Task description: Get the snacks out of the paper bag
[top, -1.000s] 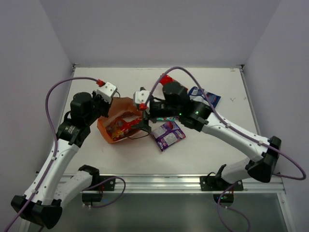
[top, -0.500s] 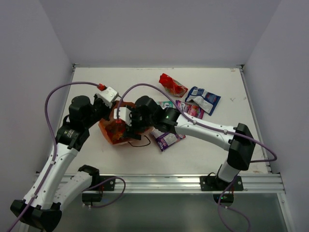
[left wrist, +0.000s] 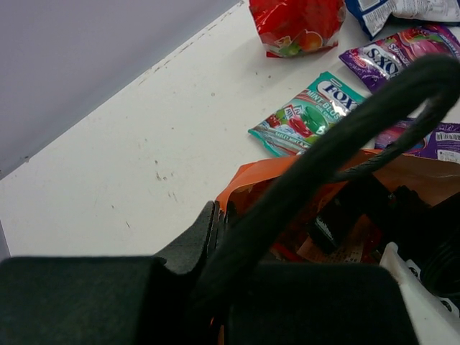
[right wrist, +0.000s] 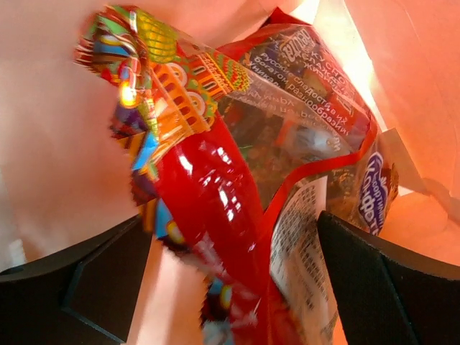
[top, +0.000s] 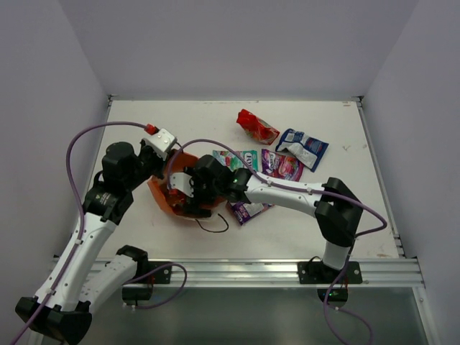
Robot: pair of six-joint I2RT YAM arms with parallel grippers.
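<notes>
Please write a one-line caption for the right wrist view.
Right gripper, open inside the paper bag, straddles a red snack packet.

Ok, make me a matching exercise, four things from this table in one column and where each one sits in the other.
1 green packet
2 blue-and-white packet
3 right gripper
4 loose red packet

A inside the orange bag
B farthest right
C nearest the back wall
D just past the bag's far rim

Pairs: 1-D, 2-B, 3-A, 4-C
</notes>
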